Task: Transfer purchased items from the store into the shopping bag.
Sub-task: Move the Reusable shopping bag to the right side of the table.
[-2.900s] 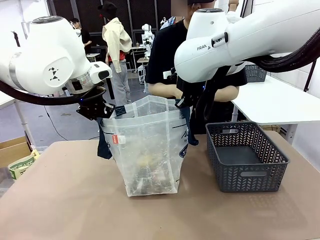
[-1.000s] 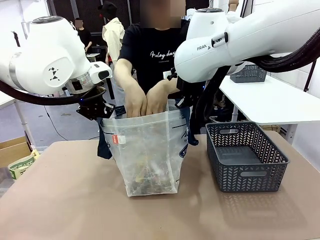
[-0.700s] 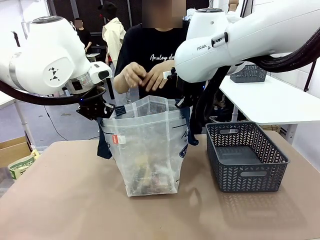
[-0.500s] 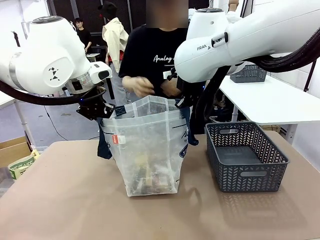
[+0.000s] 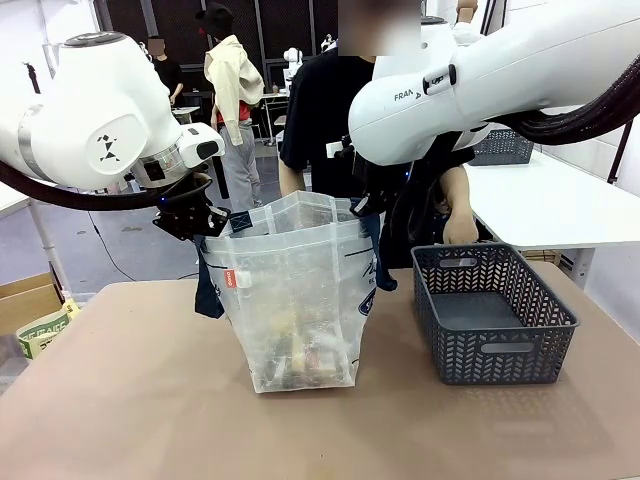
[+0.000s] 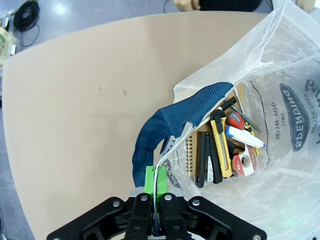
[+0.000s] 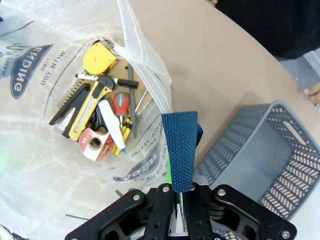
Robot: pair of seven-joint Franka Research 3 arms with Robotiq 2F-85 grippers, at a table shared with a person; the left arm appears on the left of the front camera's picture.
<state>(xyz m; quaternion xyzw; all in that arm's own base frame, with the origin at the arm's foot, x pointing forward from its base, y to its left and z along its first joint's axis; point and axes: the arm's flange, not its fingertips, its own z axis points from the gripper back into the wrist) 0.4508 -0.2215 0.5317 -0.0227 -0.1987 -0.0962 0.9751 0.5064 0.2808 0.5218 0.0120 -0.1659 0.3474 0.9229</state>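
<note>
Translucent crinkly shopping bag (image 5: 295,300) is standing open on the tan counter (image 5: 130,400), left jaws clamping its 9 o'clock rim, right jaws its 3 o'clock rim; purchased items (image 6: 218,147) are lying inside.

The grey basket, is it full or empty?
Empty: the basket shows a bare floor, while the tools lie in the plastic bag.

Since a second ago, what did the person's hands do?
They came down from in front of the person's chest; one hand now hangs behind the basket. The left gripper and right gripper stayed shut on the bag's rim; bag and basket unmoved.
</note>
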